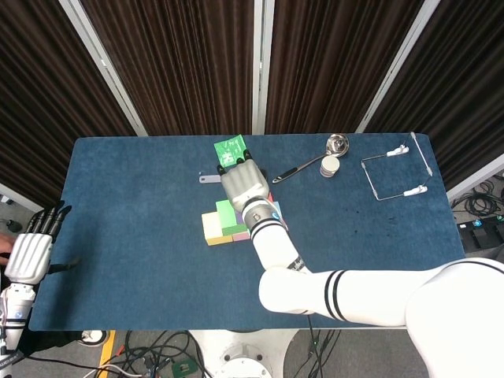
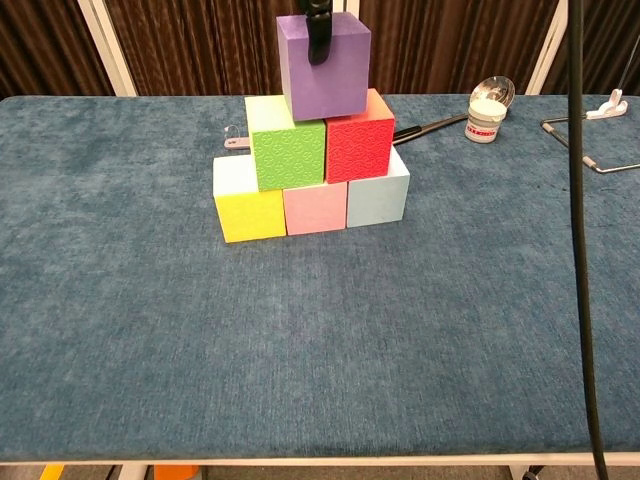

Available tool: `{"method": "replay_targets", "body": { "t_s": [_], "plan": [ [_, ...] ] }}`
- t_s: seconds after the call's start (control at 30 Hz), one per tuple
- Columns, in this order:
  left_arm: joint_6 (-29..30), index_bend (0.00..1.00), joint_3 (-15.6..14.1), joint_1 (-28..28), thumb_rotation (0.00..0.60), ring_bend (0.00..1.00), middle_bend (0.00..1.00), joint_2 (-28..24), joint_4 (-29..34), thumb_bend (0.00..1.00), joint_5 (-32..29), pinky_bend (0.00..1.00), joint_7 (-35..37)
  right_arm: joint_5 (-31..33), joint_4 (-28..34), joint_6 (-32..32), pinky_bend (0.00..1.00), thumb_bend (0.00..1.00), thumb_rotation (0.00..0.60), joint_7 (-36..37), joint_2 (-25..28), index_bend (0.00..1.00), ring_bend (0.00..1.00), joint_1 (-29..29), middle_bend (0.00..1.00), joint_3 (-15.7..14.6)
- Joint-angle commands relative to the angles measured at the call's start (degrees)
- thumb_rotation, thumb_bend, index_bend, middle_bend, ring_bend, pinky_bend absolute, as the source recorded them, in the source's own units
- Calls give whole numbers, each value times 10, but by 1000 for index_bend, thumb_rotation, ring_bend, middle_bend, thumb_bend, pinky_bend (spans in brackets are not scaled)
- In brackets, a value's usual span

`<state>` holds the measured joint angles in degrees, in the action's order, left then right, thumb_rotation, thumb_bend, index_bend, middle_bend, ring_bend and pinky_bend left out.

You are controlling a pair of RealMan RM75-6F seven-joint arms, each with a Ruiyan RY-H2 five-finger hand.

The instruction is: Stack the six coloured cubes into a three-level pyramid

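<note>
In the chest view a yellow cube [image 2: 248, 212], a pink cube [image 2: 315, 207] and a light blue cube [image 2: 379, 199] form the bottom row. A green cube [image 2: 288, 153] and a red cube [image 2: 360, 146] sit on them. The purple cube [image 2: 323, 66] is over the seam between green and red, gripped from above by my right hand [image 1: 244, 183], of which a dark finger [image 2: 319, 30] shows on its front face. In the head view that hand covers the purple cube. My left hand [image 1: 30, 250] hangs off the table's left edge with fingers apart, holding nothing.
Behind the stack lie a green card [image 1: 230, 148], a small flat metal piece [image 1: 209, 178], a ladle [image 1: 313, 161] and a small white jar [image 2: 484, 117]. A wire frame [image 1: 394, 176] lies at the far right. A black cable [image 2: 578, 220] hangs down the right of the chest view.
</note>
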<state>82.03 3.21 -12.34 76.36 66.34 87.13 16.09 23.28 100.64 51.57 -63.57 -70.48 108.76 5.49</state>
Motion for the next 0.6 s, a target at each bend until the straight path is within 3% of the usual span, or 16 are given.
{"method": "replay_targets", "body": {
  "t_s": [0.03, 0.6],
  "plan": [
    [0, 61, 0, 0, 600, 0, 8, -1, 0, 32, 0, 100, 1, 9, -4, 5, 0, 117, 600, -12, -5, 0, 126, 0, 682, 6],
    [-6, 61, -2, 3, 600, 0, 8, 8, -20, 32, -7, 100, 18, 36, -21, 25, 0, 106, 600, -64, -25, 0, 127, -13, 684, 43]
  ]
}}
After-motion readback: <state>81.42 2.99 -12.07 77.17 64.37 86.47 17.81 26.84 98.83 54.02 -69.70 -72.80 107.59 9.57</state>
